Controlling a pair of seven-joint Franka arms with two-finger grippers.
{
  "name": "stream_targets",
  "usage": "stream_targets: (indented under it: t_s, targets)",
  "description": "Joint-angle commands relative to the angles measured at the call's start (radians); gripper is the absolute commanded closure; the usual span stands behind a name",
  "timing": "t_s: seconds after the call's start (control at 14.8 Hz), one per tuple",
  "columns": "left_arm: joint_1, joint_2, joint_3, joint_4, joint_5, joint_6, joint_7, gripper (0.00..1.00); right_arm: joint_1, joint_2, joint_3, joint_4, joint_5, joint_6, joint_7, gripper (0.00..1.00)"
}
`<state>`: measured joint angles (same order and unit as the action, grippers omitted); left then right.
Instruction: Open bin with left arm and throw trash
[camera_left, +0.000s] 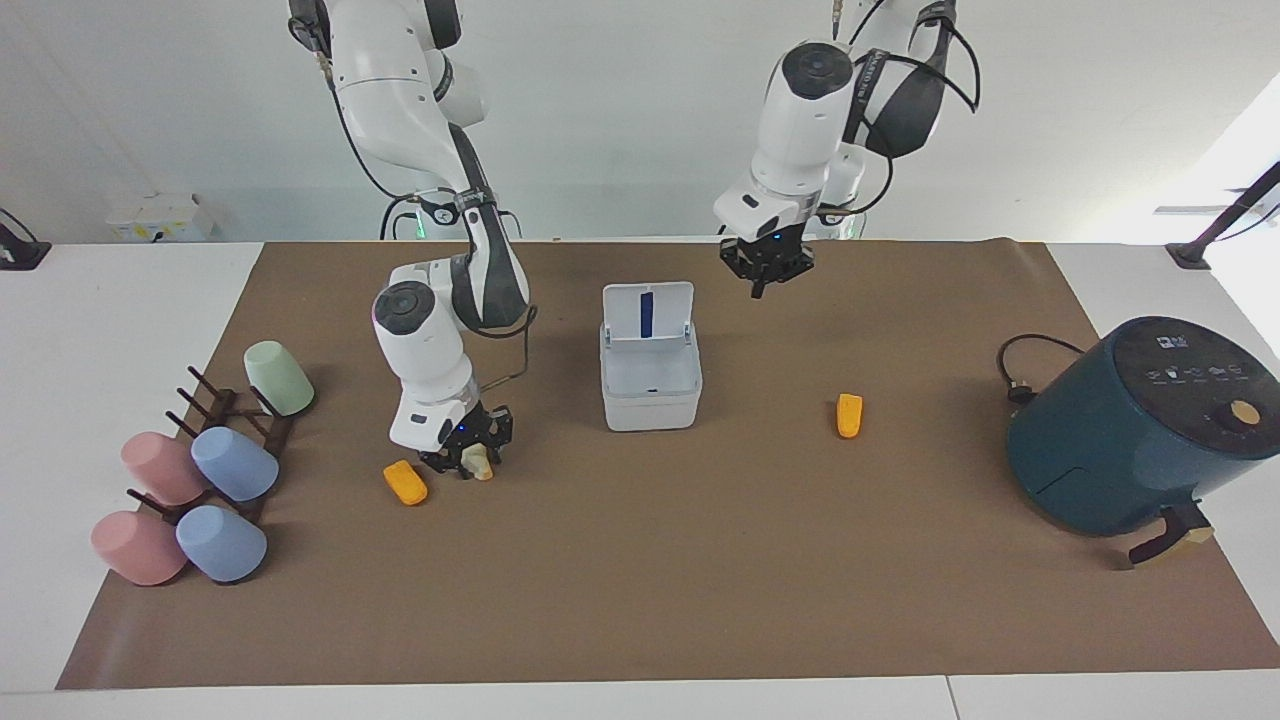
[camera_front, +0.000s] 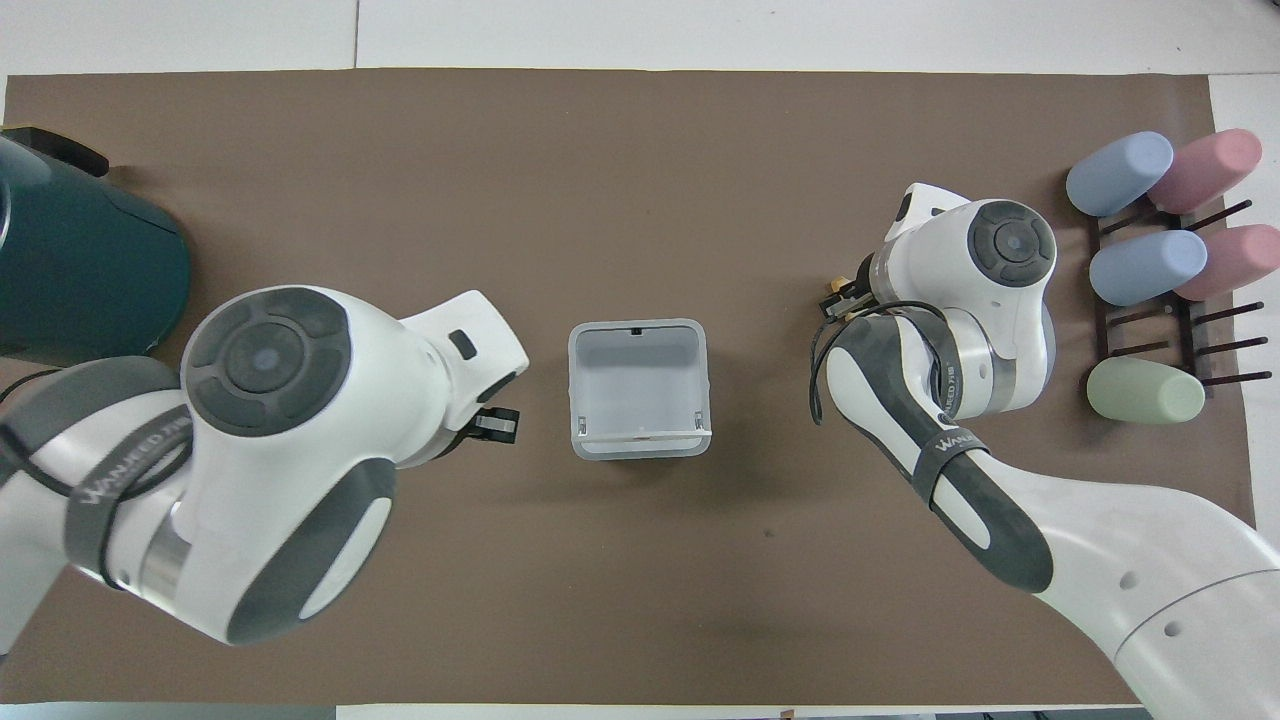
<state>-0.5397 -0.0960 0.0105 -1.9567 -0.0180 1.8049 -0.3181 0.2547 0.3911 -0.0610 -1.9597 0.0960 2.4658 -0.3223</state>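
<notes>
Brown mat (camera_left: 640, 600): right end effector (camera_left: 466, 462) closing on cream wedge (camera_left: 481, 464); left end effector (camera_left: 765, 272) together, raised, empty.

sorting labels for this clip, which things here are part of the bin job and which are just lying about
Part of the job:
- bin, lid up
- cream wedge, under the right tool
- orange chunk beside it
- orange chunk toward the left arm's end
- left tool, raised

Just lying about:
- teal appliance
- cups on a rack
</notes>
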Motion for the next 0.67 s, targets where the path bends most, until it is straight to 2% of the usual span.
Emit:
stream_targets:
  t_s: [0.0, 0.13, 0.2, 0.27, 0.34, 0.4, 0.54, 0.61]
  targets:
    - [0.128, -0.033, -0.004, -0.031, -0.005, -0.03, 0.039, 1.0, -0.018, -0.015, 0.007, -0.03, 0.011, 0.002, -0.032, 1.0]
    - [0.199, -0.031, -0.003, -0.019, -0.005, -0.019, 0.051, 1.0, -0.018, -0.015, 0.007, -0.03, 0.011, 0.002, -0.027, 1.0]
    - [0.243, -0.028, -0.003, -0.004, -0.004, -0.016, 0.088, 0.74, -0.018, -0.015, 0.007, -0.03, 0.011, 0.002, -0.027, 1.0]
    - [0.286, -0.025, -0.003, 0.011, -0.004, -0.015, 0.147, 0.43, -0.018, -0.015, 0.007, -0.028, 0.011, 0.002, -0.027, 1.0]
    - [0.318, -0.024, -0.003, 0.031, -0.004, -0.016, 0.215, 0.21, -0.018, -0.015, 0.007, -0.028, 0.011, 0.001, -0.026, 1.0]
    - [0.348, -0.022, -0.003, 0.048, -0.004, -0.015, 0.261, 0.12, -0.017, -0.015, 0.007, -0.025, 0.011, -0.004, -0.023, 1.0]
    - [0.398, -0.018, -0.003, 0.102, -0.004, -0.027, 0.309, 0.01, -0.026, -0.015, 0.007, -0.001, 0.013, -0.045, -0.021, 1.0]
    - [0.414, -0.016, -0.003, 0.128, -0.004, -0.033, 0.312, 0.0, -0.034, -0.015, 0.007, 0.03, 0.014, -0.086, -0.02, 1.0]
